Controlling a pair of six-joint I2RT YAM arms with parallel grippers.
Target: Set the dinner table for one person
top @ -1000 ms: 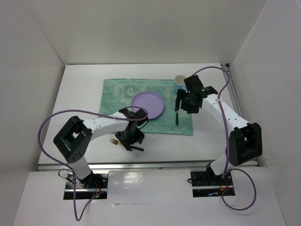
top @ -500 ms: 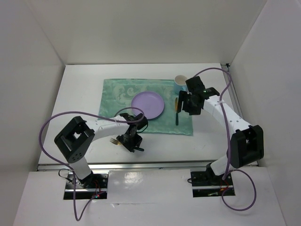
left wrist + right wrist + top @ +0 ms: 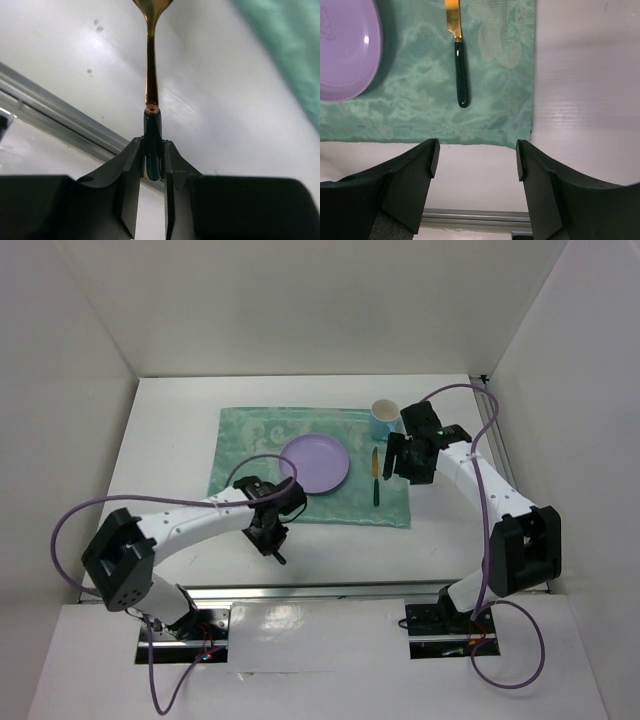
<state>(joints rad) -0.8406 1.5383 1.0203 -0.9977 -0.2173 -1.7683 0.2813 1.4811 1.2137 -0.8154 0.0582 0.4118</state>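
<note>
Top view: the cloth (image 3: pixel 250 435) is spread on the table (image 3: pixel 170 440), with plate (image 3: pixel 314 462) and knife (image 3: pixel 376 480) set on it and a cup (image 3: pixel 384 415) at its far right corner. The left gripper (image 3: pixel 272 540) is held low off the cloth's near edge, arm stretched.

Left wrist: the utensil (image 3: pixel 151 100) is gripped by its green handle over bare table; placing it is judged left to do.

Right wrist: the right gripper (image 3: pixel 477 145) is spread wide and empty.

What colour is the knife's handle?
Dark green. The knife handle shows best in the right wrist view.
</note>
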